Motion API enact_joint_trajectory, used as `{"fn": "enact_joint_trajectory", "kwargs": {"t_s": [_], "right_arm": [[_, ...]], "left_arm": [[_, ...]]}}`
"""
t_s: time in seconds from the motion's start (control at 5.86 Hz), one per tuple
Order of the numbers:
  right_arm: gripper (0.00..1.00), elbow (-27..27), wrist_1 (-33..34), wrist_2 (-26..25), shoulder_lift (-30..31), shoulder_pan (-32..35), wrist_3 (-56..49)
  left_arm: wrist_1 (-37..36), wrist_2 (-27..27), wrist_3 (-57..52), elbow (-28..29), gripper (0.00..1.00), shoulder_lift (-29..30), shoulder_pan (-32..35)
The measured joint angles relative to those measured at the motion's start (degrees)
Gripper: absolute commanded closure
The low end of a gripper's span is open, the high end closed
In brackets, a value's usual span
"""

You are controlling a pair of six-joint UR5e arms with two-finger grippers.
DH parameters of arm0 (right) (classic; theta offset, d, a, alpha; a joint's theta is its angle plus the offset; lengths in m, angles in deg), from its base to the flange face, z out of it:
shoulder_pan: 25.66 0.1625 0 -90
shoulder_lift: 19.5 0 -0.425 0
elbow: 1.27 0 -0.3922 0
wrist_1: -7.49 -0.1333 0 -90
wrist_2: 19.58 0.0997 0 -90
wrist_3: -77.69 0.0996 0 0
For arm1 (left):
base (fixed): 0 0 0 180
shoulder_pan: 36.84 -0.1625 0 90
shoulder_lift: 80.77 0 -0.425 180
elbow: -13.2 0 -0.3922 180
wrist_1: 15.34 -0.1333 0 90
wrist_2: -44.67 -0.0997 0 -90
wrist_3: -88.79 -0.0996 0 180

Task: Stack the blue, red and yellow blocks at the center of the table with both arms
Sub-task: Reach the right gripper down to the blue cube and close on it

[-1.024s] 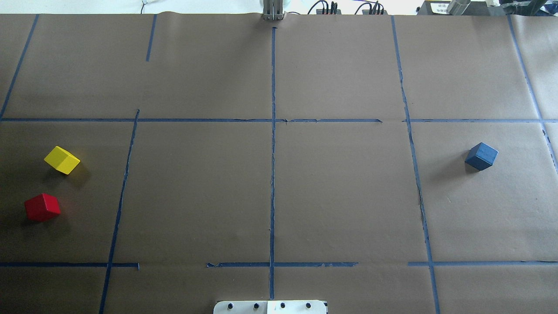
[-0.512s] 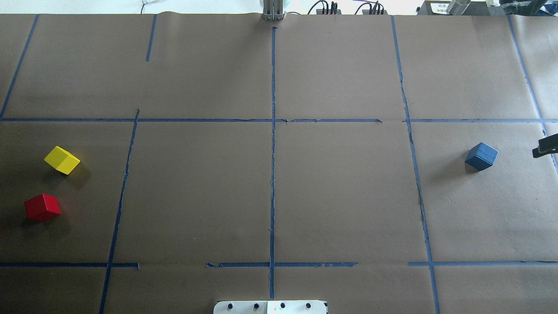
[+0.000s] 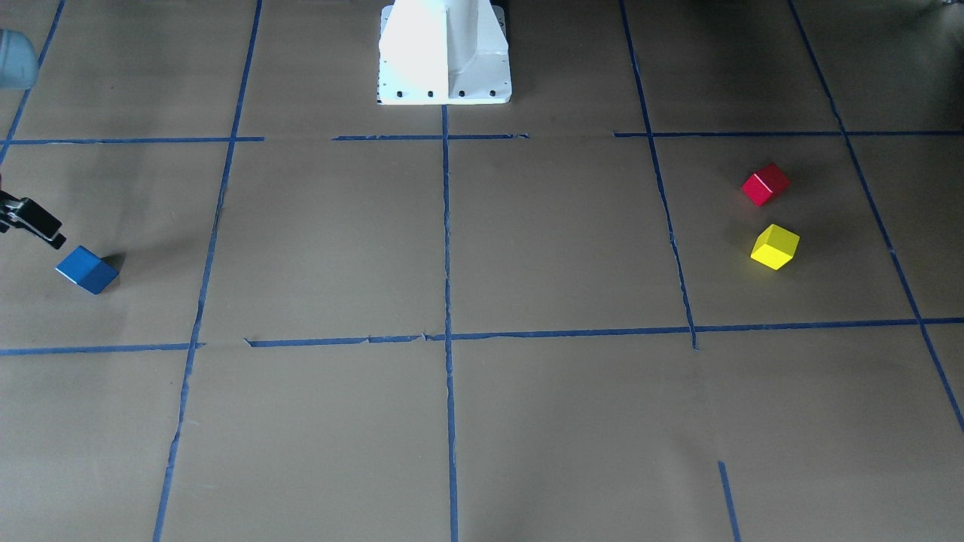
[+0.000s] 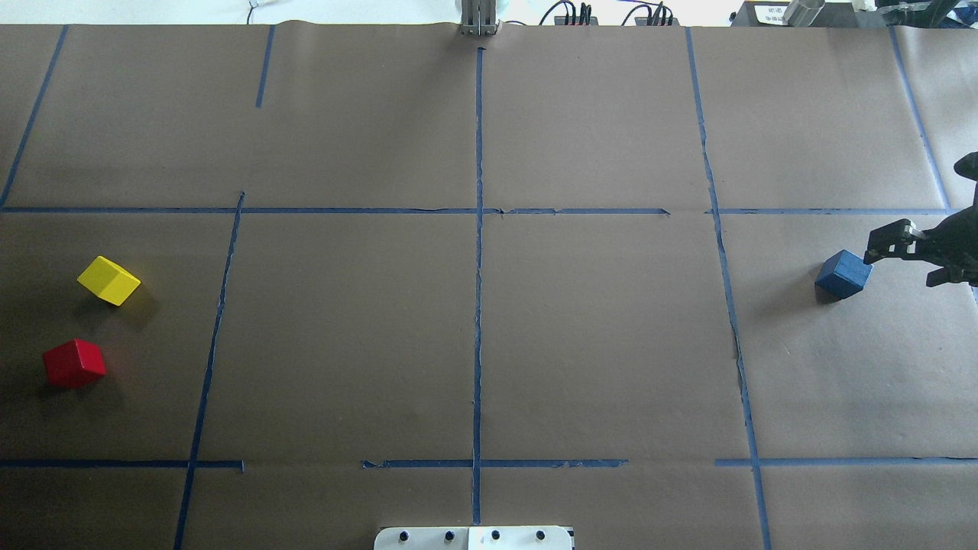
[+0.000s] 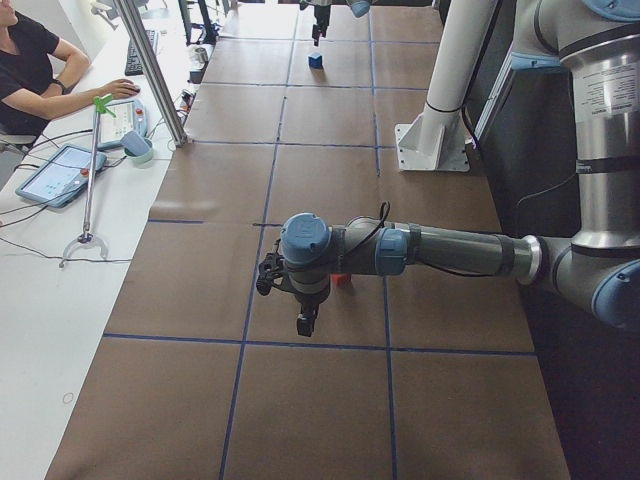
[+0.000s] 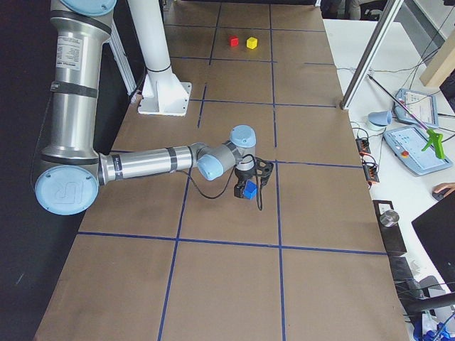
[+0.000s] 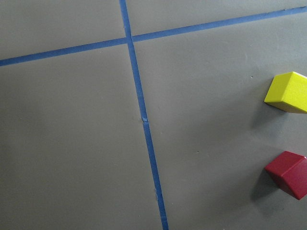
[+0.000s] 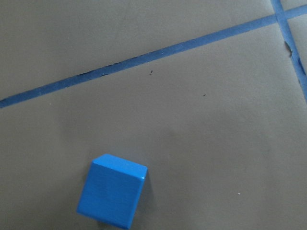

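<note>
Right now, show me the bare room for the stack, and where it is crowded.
Bare: both squares flanking the center tape line. Crowded: the robot's far left, where the yellow block and red block sit close, and its far right, where the right fingers hang by the blue block.

Opposed overhead and front cameras share blue block (image 4: 843, 274).

A table (image 4: 596, 344) covered in brown paper (image 4: 351, 137) and gridded with blue tape lines (image 4: 478, 305) carries a yellow block (image 4: 108, 280) and a red block (image 4: 74, 363) near its left end, a blue block (image 4: 843, 274) near its right end, and a white base plate (image 4: 474, 538) at the robot's edge.
</note>
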Motion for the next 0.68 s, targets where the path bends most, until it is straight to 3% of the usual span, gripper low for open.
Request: {"fn": "enact_joint_trajectory", "kwargs": {"t_s": [0.68], "right_arm": [[0.03,5.38,-0.88,-0.35,-5.31,-2.48,5.61]], "left_arm": [[0.00,0.00,0.23,-0.36,0.00,0.00,0.06]]}}
